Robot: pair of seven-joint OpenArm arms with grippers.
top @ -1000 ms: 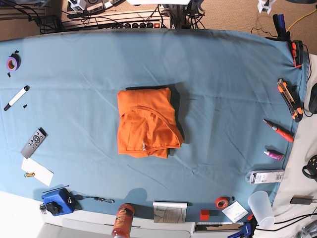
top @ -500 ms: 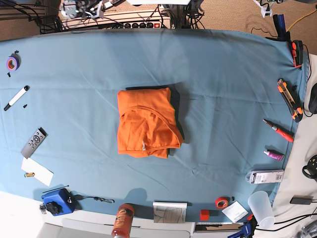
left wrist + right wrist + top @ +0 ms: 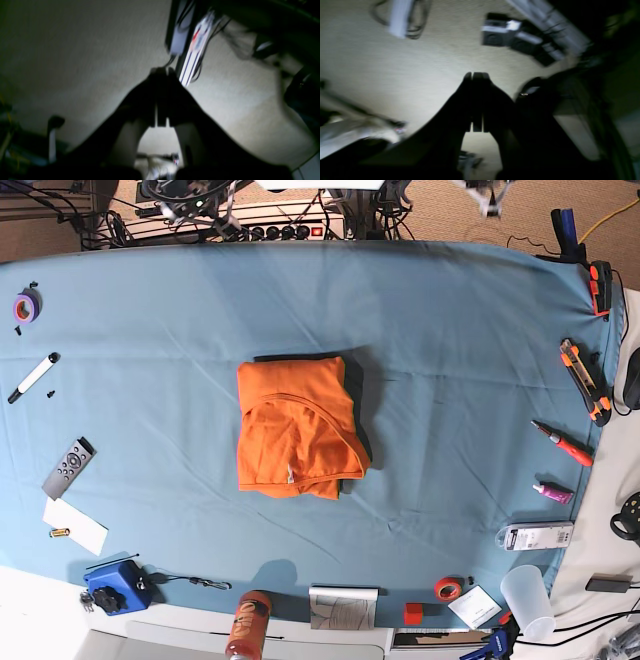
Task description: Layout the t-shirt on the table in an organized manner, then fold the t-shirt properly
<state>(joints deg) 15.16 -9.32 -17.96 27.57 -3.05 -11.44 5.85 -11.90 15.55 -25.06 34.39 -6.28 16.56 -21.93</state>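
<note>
folded t-shirt [image 3: 298, 430] on table [image 3: 460, 380]; both tools closed, empty

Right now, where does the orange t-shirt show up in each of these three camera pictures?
Base view: the t-shirt lies folded near the middle of the table.
Left wrist view: not in it; only the shut left gripper over blurred beige floor.
Right wrist view: not in it; the shut right gripper over the same floor.
Shared landmark: the beige floor beyond the table's far edge.
</note>
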